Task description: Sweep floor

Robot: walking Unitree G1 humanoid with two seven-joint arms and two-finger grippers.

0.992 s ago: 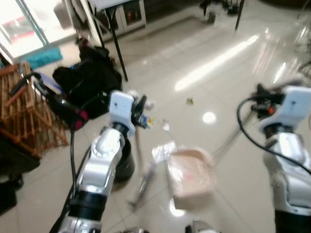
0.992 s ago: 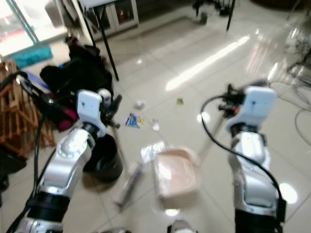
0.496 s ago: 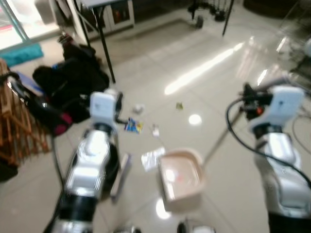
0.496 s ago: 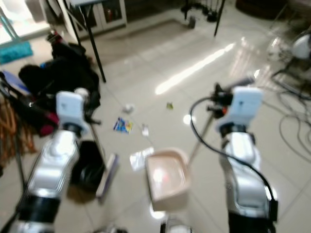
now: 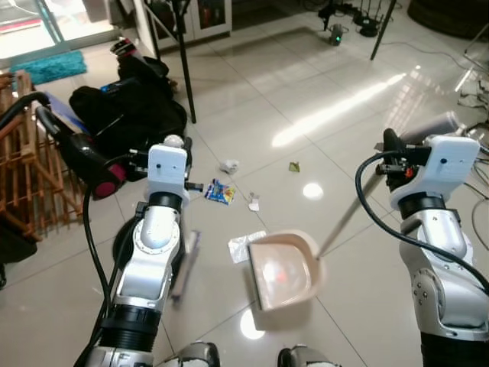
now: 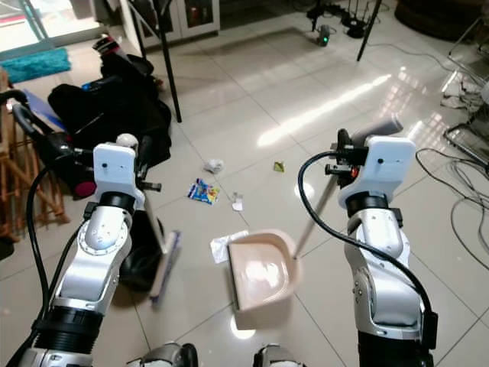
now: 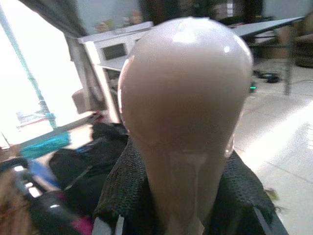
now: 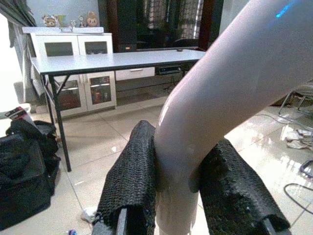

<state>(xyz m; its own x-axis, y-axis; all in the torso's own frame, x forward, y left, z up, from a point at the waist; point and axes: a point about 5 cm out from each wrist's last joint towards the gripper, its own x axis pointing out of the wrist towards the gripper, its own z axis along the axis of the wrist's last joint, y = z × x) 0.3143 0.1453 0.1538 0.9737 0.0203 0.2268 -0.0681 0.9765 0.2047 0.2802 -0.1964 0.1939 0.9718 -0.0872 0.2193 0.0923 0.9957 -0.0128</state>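
Note:
My left gripper [image 7: 182,188] is shut on the rounded top of the broom handle [image 7: 186,88], and its black pads [image 7: 124,183] press both sides. The broom head [image 5: 186,264] rests on the tiles beside my left arm. My right gripper [image 8: 177,193] is shut on the bent dustpan handle [image 8: 220,83]. The pink dustpan [image 5: 283,275] sits low in front of me. A clear wrapper [image 5: 243,246] lies at its far-left corner. Farther out lie a blue packet [image 5: 220,191], a small white scrap [image 5: 253,203], crumpled paper [image 5: 229,165] and a green scrap [image 5: 294,167].
A black bin [image 6: 141,256] stands behind my left arm. Black bags [image 5: 130,111] and a wooden rack [image 5: 30,183] crowd the left. Table legs [image 5: 183,69] stand at the back. Cables [image 6: 466,206] lie on the right. Glossy tiles [image 5: 336,99] stretch ahead.
The camera swung and the blur cleared. The broom head has drawn left, away from the dustpan and toward my left arm. Both grips hold as before.

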